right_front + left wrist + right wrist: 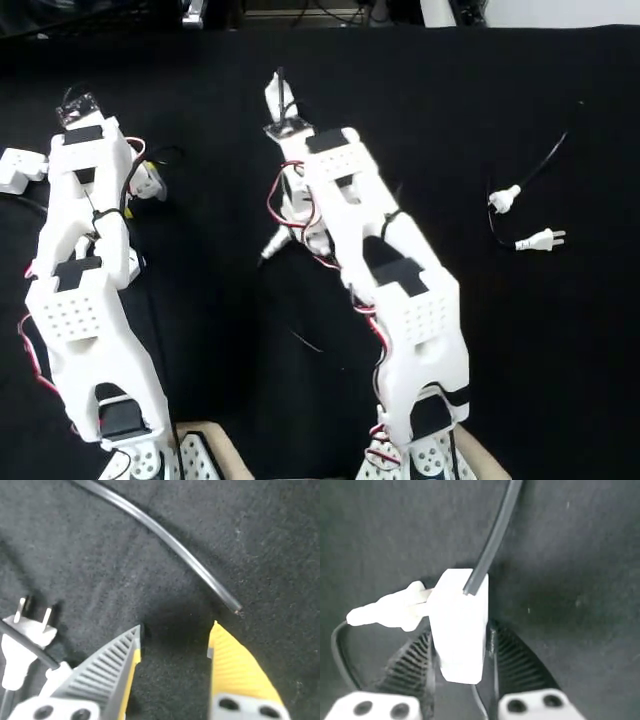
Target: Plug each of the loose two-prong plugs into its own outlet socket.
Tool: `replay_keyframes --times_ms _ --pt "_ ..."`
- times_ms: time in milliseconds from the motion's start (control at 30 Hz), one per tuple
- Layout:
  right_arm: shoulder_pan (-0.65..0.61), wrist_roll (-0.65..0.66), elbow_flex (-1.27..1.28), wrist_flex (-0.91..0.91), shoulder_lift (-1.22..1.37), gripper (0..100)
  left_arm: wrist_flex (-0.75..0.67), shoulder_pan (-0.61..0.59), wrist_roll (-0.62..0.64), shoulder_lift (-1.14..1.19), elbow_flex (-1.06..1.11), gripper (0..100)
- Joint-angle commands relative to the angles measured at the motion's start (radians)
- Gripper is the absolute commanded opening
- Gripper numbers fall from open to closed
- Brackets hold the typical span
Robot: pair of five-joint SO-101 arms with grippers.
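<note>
The right wrist view had the right gripper [460, 630] clamped on a white outlet socket [459, 605], with a dark ribbed finger [517, 665] pressed to each flank of the block. A black cord [492, 535] left the socket's far end. A white plug [387, 612] met the socket's side with its prongs pushed in. Black cloth [580, 555] lay behind.

The left wrist view had the left gripper [177, 627] with its jaws spread wide and nothing but cloth between them. One side was a yellow finger [235, 665], the other a grey ribbed finger [102, 672]. Just beside the grey finger a loose two-prong plug [36, 632] lay flat on the cloth, both prongs bare. A black cable [165, 540] ran across the cloth, and its cut end stopped just short of the yellow fingertip without touching it.

The high view added the layout. The right arm [390, 260] stretched up the middle of the table, with the socket at its tip and the cord running on beyond it. The left arm [85, 250] stood along the left side. Well apart from both, toward the right side, two more loose plugs lay near each other without touching. These were the far plug [505, 198] and the near plug [541, 240], each trailing a thin black lead [545, 160], and neither sat in a socket
</note>
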Motion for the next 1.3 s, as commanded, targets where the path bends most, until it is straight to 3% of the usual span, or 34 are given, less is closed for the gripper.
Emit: replay_keyframes --times_ms 0,200,567,767,1033,1267 --pt "-0.008 -0.124 -0.074 -0.072 -0.012 1.2 -0.012 -0.012 0.008 -0.021 -0.038 22" --pt "-0.002 -0.278 -0.188 -0.077 -0.013 1.2 -0.012 -0.01 0.008 -0.021 -0.038 22" --pt "-0.074 -0.301 -0.467 0.17 -0.071 1.2 -0.015 -0.002 0.006 -0.021 -0.039 22" --pt "-0.066 -0.339 -0.282 0.233 -0.056 1.3 -0.034 -0.002 0.006 -0.02 -0.036 22" --pt "0.104 -0.35 -0.03 0.018 -0.005 1.5 -0.034 -0.002 0.006 -0.017 -0.038 22" --pt "0.078 -0.347 0.01 0.018 0.015 4.2 -0.034 -0.002 0.006 -0.017 -0.038 22"
